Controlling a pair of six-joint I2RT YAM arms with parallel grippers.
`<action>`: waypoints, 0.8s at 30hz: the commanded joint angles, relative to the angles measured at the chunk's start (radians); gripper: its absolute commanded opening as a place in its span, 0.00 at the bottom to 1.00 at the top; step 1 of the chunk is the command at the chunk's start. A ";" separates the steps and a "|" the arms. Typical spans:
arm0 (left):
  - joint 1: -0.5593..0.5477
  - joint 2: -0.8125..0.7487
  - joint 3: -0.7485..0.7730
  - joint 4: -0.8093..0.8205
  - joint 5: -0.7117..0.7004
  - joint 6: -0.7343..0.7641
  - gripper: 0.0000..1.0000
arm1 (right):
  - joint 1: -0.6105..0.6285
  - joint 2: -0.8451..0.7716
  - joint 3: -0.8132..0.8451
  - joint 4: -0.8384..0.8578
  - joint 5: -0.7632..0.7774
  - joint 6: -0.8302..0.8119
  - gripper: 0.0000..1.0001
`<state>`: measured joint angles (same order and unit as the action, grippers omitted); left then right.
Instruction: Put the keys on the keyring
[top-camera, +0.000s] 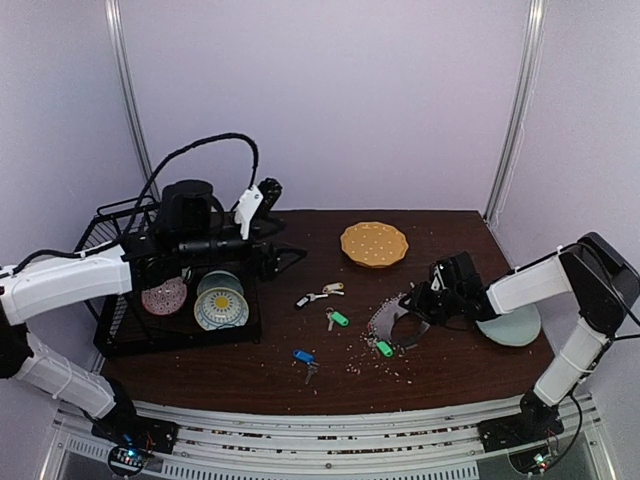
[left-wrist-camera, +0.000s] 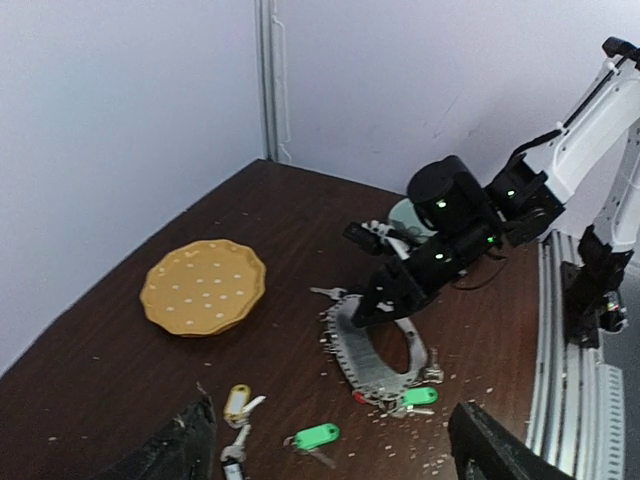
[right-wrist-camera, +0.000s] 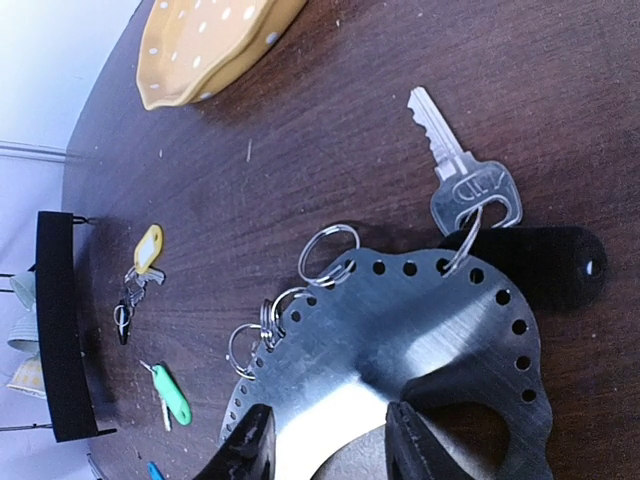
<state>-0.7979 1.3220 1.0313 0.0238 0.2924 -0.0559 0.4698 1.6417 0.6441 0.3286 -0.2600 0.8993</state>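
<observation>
The keyring (top-camera: 392, 318) is a wide grey metal ring with holes along its rim, lying right of centre on the table; it also shows in the left wrist view (left-wrist-camera: 372, 352). My right gripper (top-camera: 425, 305) straddles its band (right-wrist-camera: 400, 340), one finger outside and one in the hole, closed to the band's width. A silver key (right-wrist-camera: 462, 172) with a black tag (right-wrist-camera: 545, 262) hangs on it, as does a green-tagged key (top-camera: 384, 348). Loose keys lie to the left: green (top-camera: 339, 319), blue (top-camera: 303, 356), black (top-camera: 303, 300), cream (top-camera: 333, 288). My left gripper (top-camera: 285, 255) is open and empty, held above the rack.
An orange dotted plate (top-camera: 374, 243) sits at the back centre. A black wire dish rack (top-camera: 110, 300) with plates stands at the left. A pale green plate (top-camera: 512, 326) lies under my right arm. Small crumbs are scattered round the keyring.
</observation>
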 joint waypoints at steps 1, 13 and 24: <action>-0.060 0.152 0.084 0.010 0.053 -0.223 0.80 | 0.000 0.030 -0.019 0.051 0.001 0.022 0.42; -0.066 0.513 0.203 0.059 0.097 -0.428 0.72 | 0.141 0.173 0.196 -0.200 -0.002 -0.164 0.48; -0.066 0.621 0.130 0.137 0.132 -0.563 0.63 | 0.249 0.053 0.085 -0.198 -0.045 -0.171 0.45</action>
<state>-0.8677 1.9419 1.2015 0.0616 0.4011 -0.5461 0.6865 1.7504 0.8127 0.2012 -0.2726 0.7280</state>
